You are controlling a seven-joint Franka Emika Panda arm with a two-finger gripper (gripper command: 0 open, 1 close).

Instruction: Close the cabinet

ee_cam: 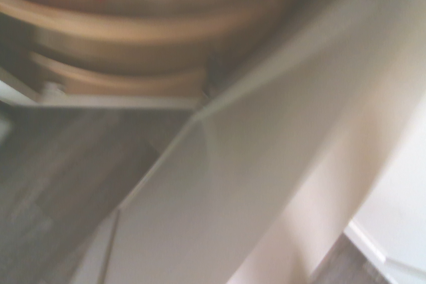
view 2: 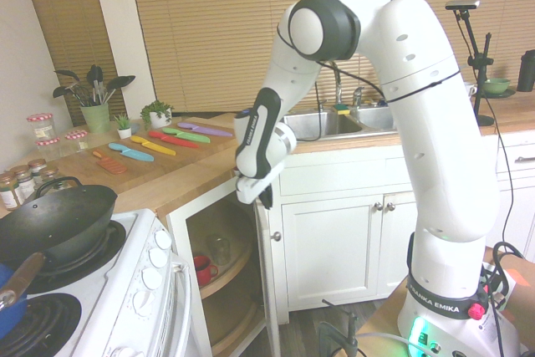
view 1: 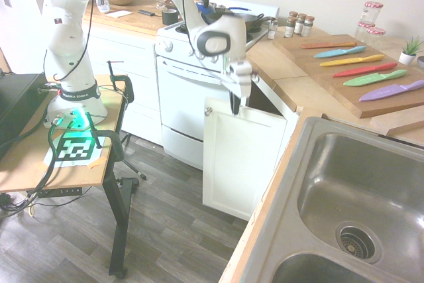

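The cabinet's white door [view 1: 242, 160] stands partly open, still well out from its frame, with its small silver knob [view 1: 208, 111] at the top corner by the oven. My gripper [view 1: 234, 107] is shut and presses against the door's top edge, holding nothing. From the other side the door [view 2: 264, 273] shows almost edge-on below the gripper [view 2: 267, 199], and the cabinet's wooden round shelves are still exposed. In the wrist view the door [ee_cam: 266, 164] fills the blurred picture, with the shelves [ee_cam: 126, 31] beyond it.
A red mug [view 2: 203, 269] and a glass [view 2: 220, 250] sit on the inner shelf. The white oven [view 1: 182, 107] flanks the cabinet, with a wok [view 2: 54, 223] on top. A cutting board [view 1: 344, 91] with coloured knives and the sink [view 1: 404, 157] lie on the counter.
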